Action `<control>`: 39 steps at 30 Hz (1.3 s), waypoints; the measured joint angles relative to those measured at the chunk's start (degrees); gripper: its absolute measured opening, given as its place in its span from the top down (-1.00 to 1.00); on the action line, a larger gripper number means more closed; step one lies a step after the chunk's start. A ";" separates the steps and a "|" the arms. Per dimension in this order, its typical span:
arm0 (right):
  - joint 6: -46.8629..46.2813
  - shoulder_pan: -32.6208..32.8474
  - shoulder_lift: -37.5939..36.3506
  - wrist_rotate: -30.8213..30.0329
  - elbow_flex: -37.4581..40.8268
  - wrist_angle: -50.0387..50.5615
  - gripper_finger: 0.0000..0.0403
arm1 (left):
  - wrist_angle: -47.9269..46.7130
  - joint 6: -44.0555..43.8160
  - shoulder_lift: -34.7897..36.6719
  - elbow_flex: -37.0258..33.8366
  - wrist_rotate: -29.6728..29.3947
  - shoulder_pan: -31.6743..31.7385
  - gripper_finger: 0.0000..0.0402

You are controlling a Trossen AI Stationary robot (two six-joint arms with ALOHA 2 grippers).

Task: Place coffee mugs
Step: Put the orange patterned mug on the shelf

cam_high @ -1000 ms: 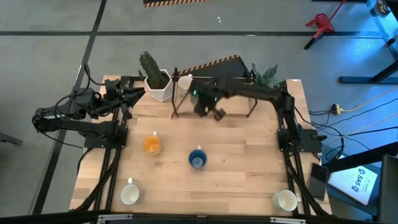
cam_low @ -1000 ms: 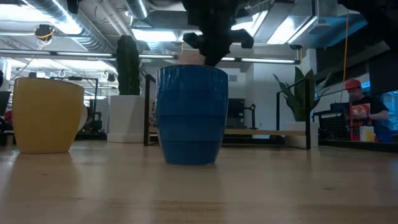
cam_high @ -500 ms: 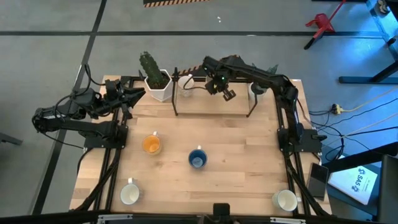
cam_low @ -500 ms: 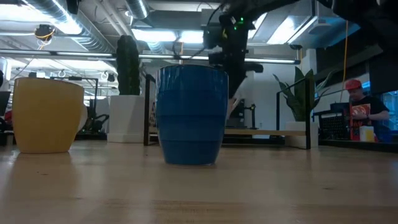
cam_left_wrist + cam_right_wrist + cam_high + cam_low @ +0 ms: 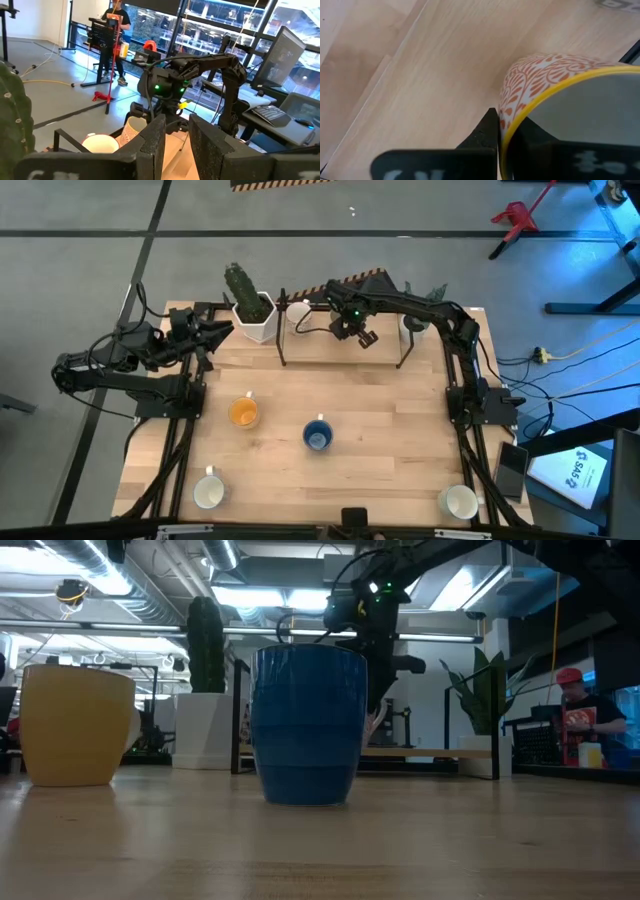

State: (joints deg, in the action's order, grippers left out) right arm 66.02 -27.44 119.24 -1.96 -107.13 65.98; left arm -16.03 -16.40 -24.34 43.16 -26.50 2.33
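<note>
My right gripper (image 5: pixel 357 332) reaches over the black-framed shelf (image 5: pixel 281 350) at the table's far side, pointing steeply down, shut on a white mug with an orange leaf pattern and a yellow rim (image 5: pixel 555 75). That mug also shows tilted in the left wrist view (image 5: pixel 133 131). A white mug (image 5: pixel 297 314) stands on the shelf beside it. On the table stand an orange mug (image 5: pixel 243 412), a blue mug (image 5: pixel 317 436) and two white mugs (image 5: pixel 208 493) (image 5: pixel 460 502). My left gripper (image 5: pixel 215 330) waits open at the far left, holding nothing. My right gripper pinches the patterned mug's wall at the yellow rim (image 5: pixel 510 114), one finger (image 5: pixel 487 131) outside and the other inside the mug. The fingers come from above, slanting down. The mug hangs tilted below them; whether its base touches the shelf I cannot tell.
A cactus in a white pot (image 5: pixel 248 305) stands at the shelf's left end and a leafy plant (image 5: pixel 425 302) in a white pot at its right end. A person in a red cap (image 5: pixel 575 705) is in the room beyond the table.
My right gripper has carried the patterned mug from above the table's middle toward the far edge, over the shelf, and has sunk lower. It has stayed shut on the mug.
</note>
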 joint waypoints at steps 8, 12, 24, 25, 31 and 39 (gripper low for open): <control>0.28 0.00 0.00 -0.09 0.00 -0.15 0.78 | 0.00 0.01 0.00 0.00 -0.02 0.00 0.60; 0.31 0.00 0.04 -0.09 0.00 -0.08 0.63 | 0.01 0.02 0.00 0.00 -0.02 0.00 0.60; 0.03 0.04 0.12 -4.39 -2.58 -1.69 0.26 | 0.01 0.06 0.00 0.00 -0.03 0.00 0.60; 0.04 0.04 0.13 -4.73 -2.98 -1.70 0.25 | 0.00 0.06 0.00 0.00 -0.04 0.00 0.60; 0.09 0.04 0.12 -6.41 -4.00 -1.86 0.27 | -0.01 0.07 0.00 0.00 -0.04 0.00 0.60; -0.24 0.13 0.17 -6.49 -7.36 -0.75 0.28 | -0.21 0.09 0.00 0.00 -0.04 0.00 0.60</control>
State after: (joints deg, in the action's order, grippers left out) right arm 65.78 -27.31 119.42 -8.45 -114.50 65.23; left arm -16.24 -16.32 -24.34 43.16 -26.55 2.33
